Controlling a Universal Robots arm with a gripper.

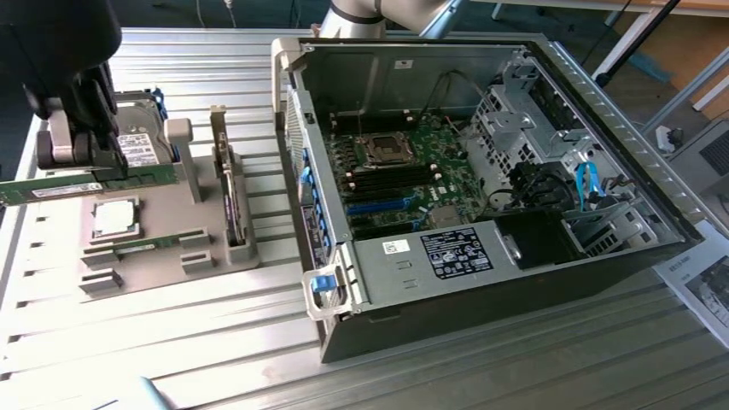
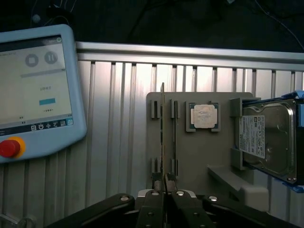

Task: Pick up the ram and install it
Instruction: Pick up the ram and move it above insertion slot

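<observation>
The ram (image 1: pixel 91 186) is a long thin green stick with a white label. It hangs level just above the grey holder plate (image 1: pixel 160 222) at the exterior view's left. My gripper (image 1: pixel 97 171) comes down on it from above and is shut on its upper edge. In the wrist view the ram (image 2: pixel 163 133) shows edge-on, running straight out from between my gripper (image 2: pixel 164 197), whose jaws stand pressed against its two faces. The open computer case (image 1: pixel 569 94) lies to the exterior view's right, with the green motherboard (image 1: pixel 439 171) and its dark memory slots (image 1: pixel 393 181) exposed.
On the holder plate sit a square silver processor (image 1: pixel 114 218), a hard drive (image 1: pixel 142 145), an upright dark expansion card (image 1: pixel 228 201) and another thin green strip (image 1: pixel 135 248) in a slot. A teach pendant (image 2: pixel 33 90) lies on the ribbed metal table (image 1: pixel 171 342).
</observation>
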